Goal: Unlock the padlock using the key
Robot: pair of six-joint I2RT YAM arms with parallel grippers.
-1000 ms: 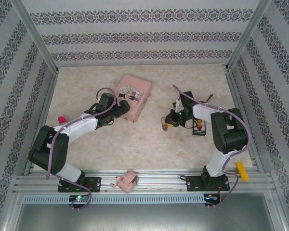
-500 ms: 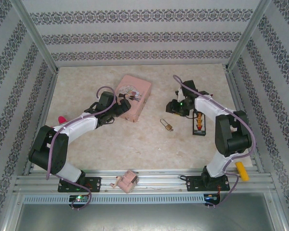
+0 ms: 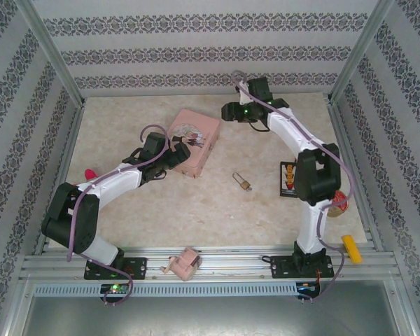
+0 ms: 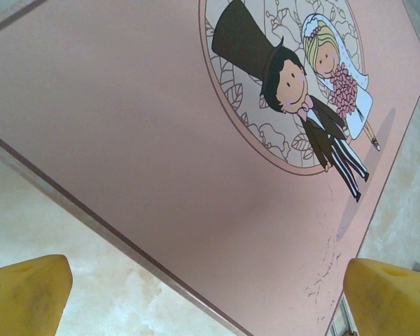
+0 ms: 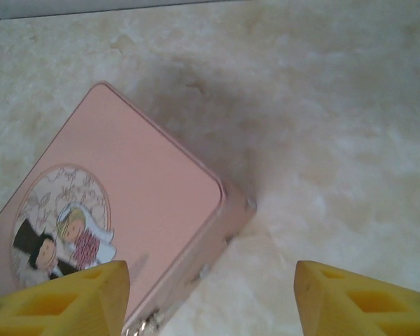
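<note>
Lying loose on the table (image 3: 196, 206), the padlock (image 3: 241, 183) sits near-right of the pink tin (image 3: 194, 140), clear of both grippers. Left gripper (image 3: 173, 155) gapes wide, empty, at the tin's near-left side; right gripper (image 3: 227, 111), spread and empty, hovers off the tin's far-right corner.

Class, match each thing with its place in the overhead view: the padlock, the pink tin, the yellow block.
Things:
1. padlock
2. pink tin
3. yellow block

Places:
A. near right corner
B. around the centre, lying in the open
C. farthest back of the three, picture lid up

Pairs: 1-B, 2-C, 3-A
</note>
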